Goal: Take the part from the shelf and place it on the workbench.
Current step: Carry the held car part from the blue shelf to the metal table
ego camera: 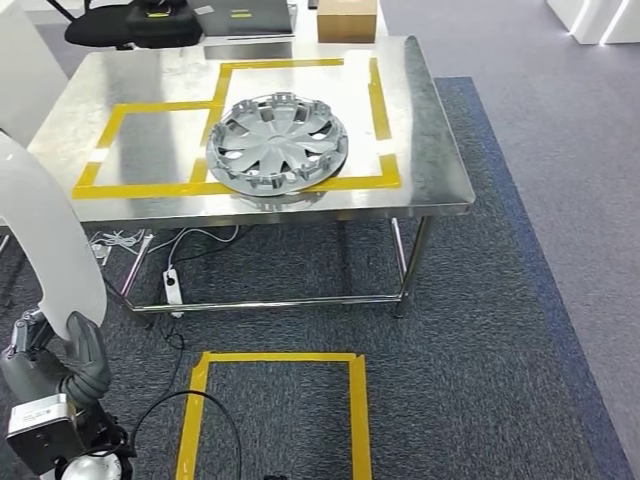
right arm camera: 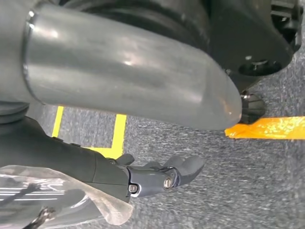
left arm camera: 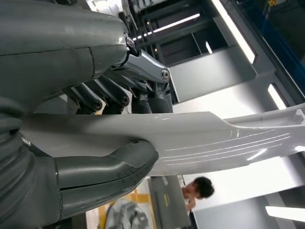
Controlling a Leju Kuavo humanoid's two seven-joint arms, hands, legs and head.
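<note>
A long white curved part [ego camera: 45, 230] rises at the far left of the head view, its lower end held by my left hand [ego camera: 79, 365] low beside my body. In the left wrist view the same white part [left arm camera: 216, 138] runs between the thumb [left arm camera: 118, 164] on one side and the dark fingers [left arm camera: 144, 81] on the other, which grip it. The steel workbench [ego camera: 438, 150] stands ahead, marked with yellow tape rectangles. My right hand [right arm camera: 158, 176] hangs over the grey carpet with its fingers stretched out and nothing in them.
A silver wheel cover [ego camera: 277, 143] lies in the right taped rectangle of the bench. A cardboard box [ego camera: 346, 18] stands behind the bench. A power strip [ego camera: 172, 285] and cables lie under it. A yellow taped square [ego camera: 355, 400] marks the carpet before me. A person [left arm camera: 199, 188] is nearby.
</note>
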